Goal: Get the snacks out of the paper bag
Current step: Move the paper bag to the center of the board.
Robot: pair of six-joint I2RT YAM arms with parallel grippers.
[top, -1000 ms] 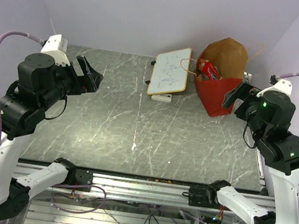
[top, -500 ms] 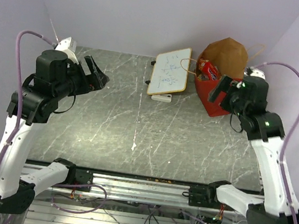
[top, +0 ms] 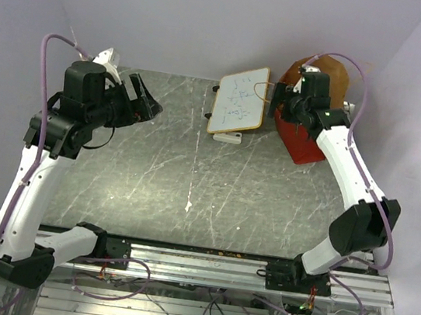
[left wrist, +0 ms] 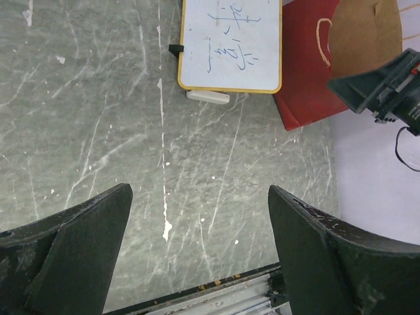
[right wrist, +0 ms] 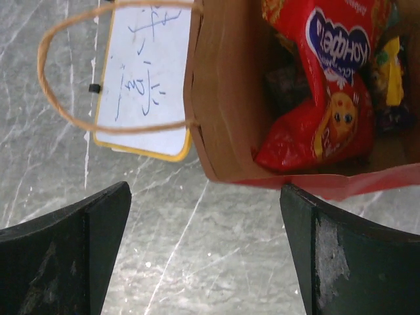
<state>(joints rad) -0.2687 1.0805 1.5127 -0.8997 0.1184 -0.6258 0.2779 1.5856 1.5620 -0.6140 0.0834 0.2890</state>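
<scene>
Black right pincer [right wrist: 205, 193] wide over bag [right wrist: 223, 98]

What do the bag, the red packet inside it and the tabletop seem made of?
Bag: matte brown kraft paper, creased walls, twisted cord handle. Red packet: likely glossy plastic film, crinkled. Tabletop: stone-look grey surface, white veins; possibly laminate.

Seen from above, the right arm [top: 337, 152] covers the mouth of the paper bag [top: 300, 143], so the things inside cannot be seen from there. In the right wrist view the bag runs out of the picture at the top and at the right. The red cookie packet [right wrist: 328, 85] is cut by the top edge. Beside it a yellow candy bar [right wrist: 394, 72] shows only as a strip, and a dark wrapper [right wrist: 287, 84] lies in shade, too unclear to tell. The blue writing on the whiteboard [top: 240, 100] is too small to read.
</scene>
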